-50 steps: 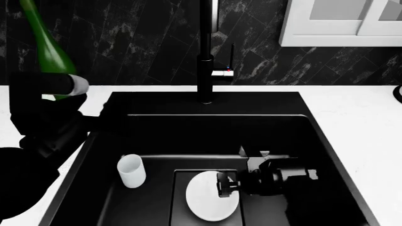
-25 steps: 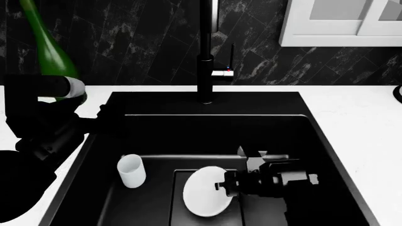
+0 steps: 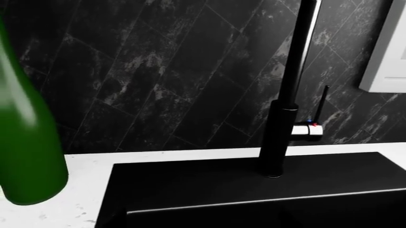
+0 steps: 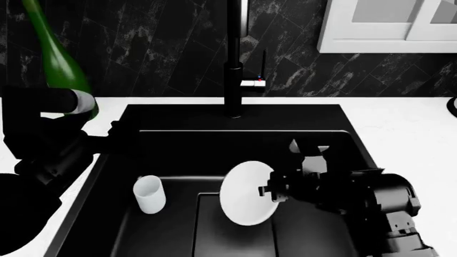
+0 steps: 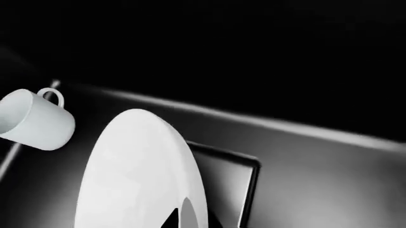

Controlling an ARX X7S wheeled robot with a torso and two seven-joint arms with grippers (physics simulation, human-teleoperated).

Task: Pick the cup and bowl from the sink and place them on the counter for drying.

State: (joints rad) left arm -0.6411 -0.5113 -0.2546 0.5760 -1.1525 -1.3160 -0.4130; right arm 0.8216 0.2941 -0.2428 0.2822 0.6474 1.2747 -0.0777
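While the right gripper (image 4: 270, 188) pinches the rim of the bowl (image 4: 247, 193), that bowl hangs tilted nearly on edge above the floor of the sink (image 4: 343, 120), clear of the rectangular panel (image 4: 236, 235) beneath it. Open black basin lies on every side of the bowl: a gap separates it from the cup (image 4: 149, 194), which stands upright on the sink floor near the left wall, and more room runs back toward the faucet (image 4: 234, 69). In the right wrist view the cup (image 5: 37, 119) shows a small loop handle, well apart from the bowl (image 5: 142, 171).

At the left sink edge the left arm (image 4: 50, 144) hovers over the counter (image 4: 414, 134), close beside the green bottle (image 4: 59, 61); its claw cannot be made out, so whether it is spread or closed cannot be told. The left wrist view shows the green bottle (image 3: 25, 142) standing on the white counter (image 3: 82, 190) just beside the sink rim.

One cup, one bowl, one bottle and one faucet are visible. No readable writing or label appears; only a small red and a small blue mark sit on the faucet handle (image 3: 307, 130).
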